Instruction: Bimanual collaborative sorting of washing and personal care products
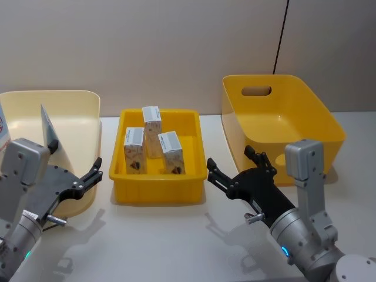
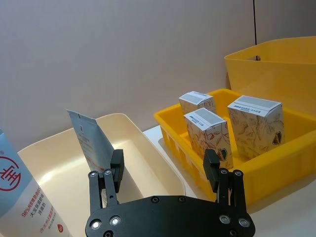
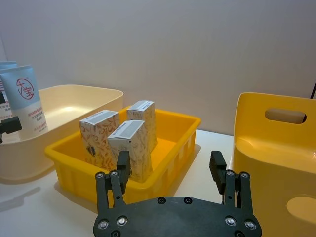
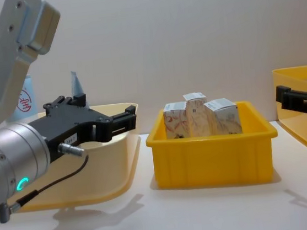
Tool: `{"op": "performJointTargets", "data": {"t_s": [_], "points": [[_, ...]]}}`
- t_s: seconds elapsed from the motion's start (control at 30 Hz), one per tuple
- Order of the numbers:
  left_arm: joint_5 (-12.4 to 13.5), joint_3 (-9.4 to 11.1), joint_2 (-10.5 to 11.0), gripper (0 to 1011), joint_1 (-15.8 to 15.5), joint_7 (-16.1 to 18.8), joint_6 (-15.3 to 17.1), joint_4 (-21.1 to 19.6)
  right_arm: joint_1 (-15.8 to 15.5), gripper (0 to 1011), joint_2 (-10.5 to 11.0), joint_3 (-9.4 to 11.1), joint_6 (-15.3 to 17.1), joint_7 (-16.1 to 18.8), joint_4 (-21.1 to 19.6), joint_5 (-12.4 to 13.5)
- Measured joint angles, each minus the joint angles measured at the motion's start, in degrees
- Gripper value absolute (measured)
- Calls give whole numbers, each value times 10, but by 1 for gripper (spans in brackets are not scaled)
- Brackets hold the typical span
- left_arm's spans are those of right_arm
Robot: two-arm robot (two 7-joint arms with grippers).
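Observation:
Three small whitish cartons point(image 1: 152, 126) with an orange-red pattern stand upright in the shallow yellow tray point(image 1: 158, 187) at the table's middle, also seen as cartons point(image 2: 210, 136) and cartons point(image 3: 129, 148). A light-blue-and-white tube point(image 2: 19, 197) with a red round mark stands in the cream bin point(image 1: 82, 100); a second tube point(image 1: 50, 129) stands beside it, crimped end up. My left gripper point(image 1: 94, 170) hovers open and empty at the cream bin's near right corner. My right gripper point(image 1: 229, 164) hovers open and empty just right of the tray.
A deep yellow bin point(image 1: 276, 77) with a handle slot stands at the right, with nothing inside it. A wall closes off the back of the white table. Bare table lies in front of the tray and bins.

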Motion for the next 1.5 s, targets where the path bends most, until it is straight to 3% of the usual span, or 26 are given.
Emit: {"op": "performJointTargets", "data": {"t_s": [1.5], "points": [[0, 0, 0, 1003, 0, 0, 0, 0, 0, 1001, 0, 0, 0, 0, 0, 0]]}}
